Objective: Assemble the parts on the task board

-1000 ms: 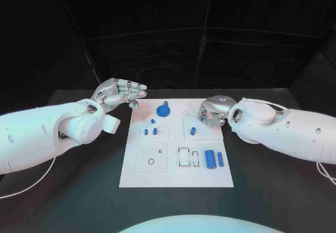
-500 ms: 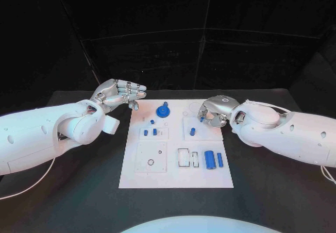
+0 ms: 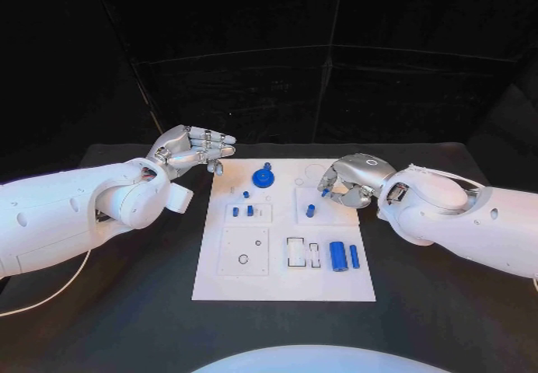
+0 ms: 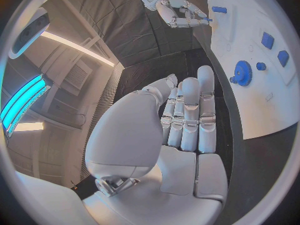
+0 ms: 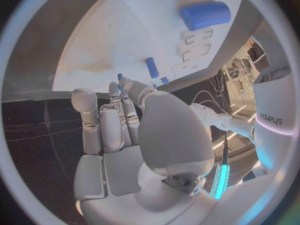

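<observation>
The white task board (image 3: 281,276) lies in the middle of the table. On it are a blue gear (image 3: 263,179), two short blue pegs (image 3: 241,210), a blue peg (image 3: 311,209) and a thick blue cylinder (image 3: 337,256) beside a thinner one (image 3: 353,256). My right hand (image 3: 350,180) hovers over the board's far right part and pinches a small blue part (image 3: 325,189) at its fingertips; the part's tip (image 5: 120,76) shows past the fingers. My left hand (image 3: 193,149) hangs beyond the board's far left corner, fingers nearly straight, holding nothing. The gear (image 4: 242,72) lies to the right of the left hand (image 4: 181,130).
Bare black table (image 3: 124,311) surrounds the board on every side. Near the board's front lie white recessed plates, one with round holes (image 3: 242,258) and one with rectangular pockets (image 3: 296,252). Black curtains close off the far edge.
My right hand has risen slightly over the board's far right part, still pinching the small blue part. The left hand has stayed in place.
</observation>
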Robot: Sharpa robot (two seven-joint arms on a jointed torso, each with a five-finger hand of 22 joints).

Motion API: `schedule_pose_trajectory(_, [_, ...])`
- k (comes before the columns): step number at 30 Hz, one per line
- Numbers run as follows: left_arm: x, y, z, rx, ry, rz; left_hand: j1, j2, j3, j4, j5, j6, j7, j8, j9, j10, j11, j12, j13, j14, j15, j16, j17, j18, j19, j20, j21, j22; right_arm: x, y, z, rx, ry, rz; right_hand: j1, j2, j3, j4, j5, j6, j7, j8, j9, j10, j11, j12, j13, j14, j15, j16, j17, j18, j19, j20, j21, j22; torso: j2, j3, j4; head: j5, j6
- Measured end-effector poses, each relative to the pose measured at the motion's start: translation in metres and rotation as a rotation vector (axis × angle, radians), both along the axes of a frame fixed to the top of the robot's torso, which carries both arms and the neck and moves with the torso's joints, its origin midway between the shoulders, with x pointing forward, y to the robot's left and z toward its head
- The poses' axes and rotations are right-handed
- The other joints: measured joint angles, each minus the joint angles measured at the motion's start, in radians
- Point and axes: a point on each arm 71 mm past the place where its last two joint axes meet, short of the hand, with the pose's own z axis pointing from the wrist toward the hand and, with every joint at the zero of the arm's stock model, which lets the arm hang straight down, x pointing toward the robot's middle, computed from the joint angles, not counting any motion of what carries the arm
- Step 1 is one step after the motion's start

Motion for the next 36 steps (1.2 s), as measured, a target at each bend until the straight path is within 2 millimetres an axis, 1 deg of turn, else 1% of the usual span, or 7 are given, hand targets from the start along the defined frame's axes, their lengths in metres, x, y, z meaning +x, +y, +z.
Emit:
schedule_pose_trajectory(6, [0.001, -0.001, 0.000, 0.000, 0.000, -0.002, 0.000, 0.000, 0.000, 0.000, 0.000, 0.000, 0.000, 0.000, 0.000, 0.000, 0.000, 0.000, 0.000, 0.000, 0.000, 0.000, 0.000, 0.000, 0.000, 0.000, 0.000, 0.000, -0.021, 0.024, 0.010, 0.062, 0.006, 0.074, 0.000, 0.000, 0.000, 0.000, 0.000, 0.000, 0.000, 0.000, 0.000, 0.000, 0.000, 0.000, 0.000, 0.000, 0.000, 0.006, 0.003, 0.000, 0.000, 0.000, 0.000, 0.000, 0.000, 0.0000, 0.0000, 0.004, 0.000])
schedule_pose_trajectory(9, [0.001, -0.002, 0.000, 0.000, 0.000, -0.003, 0.000, 0.000, 0.000, 0.000, 0.000, 0.000, 0.000, 0.000, 0.000, 0.000, 0.000, 0.000, 0.000, 0.000, 0.000, 0.000, 0.000, 0.000, 0.000, 0.000, 0.000, 0.000, -0.027, 0.031, 0.013, 0.083, 0.007, 0.100, 0.000, 0.000, 0.000, 0.000, 0.000, 0.000, 0.000, -0.002, 0.000, 0.000, 0.000, 0.000, 0.000, 0.000, 0.000, 0.006, 0.004, 0.000, 0.000, 0.000, 0.000, 0.004, 0.000, -0.0001, 0.0001, 0.007, -0.001])
schedule_pose_trajectory(14, [0.001, -0.001, 0.000, 0.000, 0.000, -0.002, 0.000, 0.000, 0.000, 0.000, 0.000, 0.000, 0.000, 0.000, 0.000, 0.000, 0.000, 0.000, 0.000, 0.000, 0.000, 0.000, 0.000, 0.000, 0.000, 0.000, -0.004, 0.000, -0.036, 0.046, 0.017, 0.111, 0.009, 0.141, 0.000, 0.000, 0.000, 0.000, 0.000, 0.003, -0.004, -0.003, 0.000, 0.000, 0.000, 0.000, 0.000, 0.000, 0.000, 0.006, 0.005, 0.000, 0.000, 0.000, 0.004, 0.008, 0.000, -0.0006, 0.0001, 0.018, -0.004])
schedule_pose_trajectory(17, [0.001, -0.002, -0.001, 0.000, 0.000, -0.003, 0.000, 0.000, 0.000, 0.000, 0.000, 0.000, 0.000, 0.000, 0.000, 0.000, 0.000, 0.000, 0.000, 0.000, 0.000, 0.000, 0.000, 0.000, 0.000, 0.000, -0.004, 0.000, -0.037, 0.056, 0.018, 0.121, 0.010, 0.163, 0.000, 0.000, 0.000, 0.000, 0.000, 0.003, -0.004, -0.003, 0.000, 0.004, -0.004, 0.000, -0.001, 0.000, 0.000, 0.006, 0.006, 0.000, 0.000, 0.000, 0.006, 0.010, 0.000, -0.0006, 0.0000, 0.024, -0.005])
schedule_pose_trajectory(22, [0.001, -0.003, -0.001, -0.001, 0.001, -0.006, 0.000, 0.000, 0.000, 0.000, 0.000, 0.000, 0.000, 0.000, 0.000, 0.000, 0.000, 0.000, 0.000, 0.000, 0.000, 0.000, 0.000, 0.000, 0.000, 0.000, -0.004, 0.000, -0.035, 0.073, 0.017, 0.130, 0.013, 0.192, 0.000, 0.000, 0.000, 0.000, 0.000, 0.005, -0.003, -0.003, 0.000, 0.004, -0.004, 0.000, -0.002, 0.000, 0.000, 0.006, 0.006, 0.000, 0.000, 0.000, 0.006, 0.010, 0.000, -0.0015, 0.0005, 0.035, -0.009])
schedule_pose_trajectory(27, [0.002, -0.005, -0.001, -0.002, 0.001, -0.009, 0.000, 0.000, 0.000, 0.000, 0.000, 0.000, 0.000, 0.000, 0.000, 0.000, 0.000, 0.000, 0.000, 0.000, 0.000, 0.000, 0.000, 0.000, 0.000, 0.000, -0.004, 0.000, -0.033, 0.092, 0.015, 0.131, 0.019, 0.221, 0.000, 0.000, 0.000, 0.000, 0.000, 0.006, -0.002, -0.004, 0.001, 0.004, -0.004, 0.000, -0.002, 0.000, 0.000, 0.006, 0.006, 0.000, 0.000, 0.000, 0.006, 0.010, 0.002, -0.0015, 0.0012, 0.047, -0.014])
schedule_pose_trajectory(36, [0.002, -0.009, -0.001, -0.004, 0.001, -0.018, 0.000, 0.000, 0.000, 0.000, 0.000, 0.000, 0.000, 0.000, 0.000, 0.000, 0.000, 0.000, 0.000, -0.004, 0.004, 0.000, 0.000, 0.000, 0.000, 0.000, -0.004, 0.000, -0.034, 0.118, 0.001, 0.113, 0.055, 0.262, 0.000, 0.000, 0.000, 0.000, 0.000, 0.006, -0.002, -0.001, 0.001, 0.004, -0.004, 0.000, -0.002, 0.000, 0.000, 0.010, 0.010, 0.000, 0.000, 0.000, 0.006, 0.010, 0.003, -0.0020, 0.0012, 0.066, -0.025])
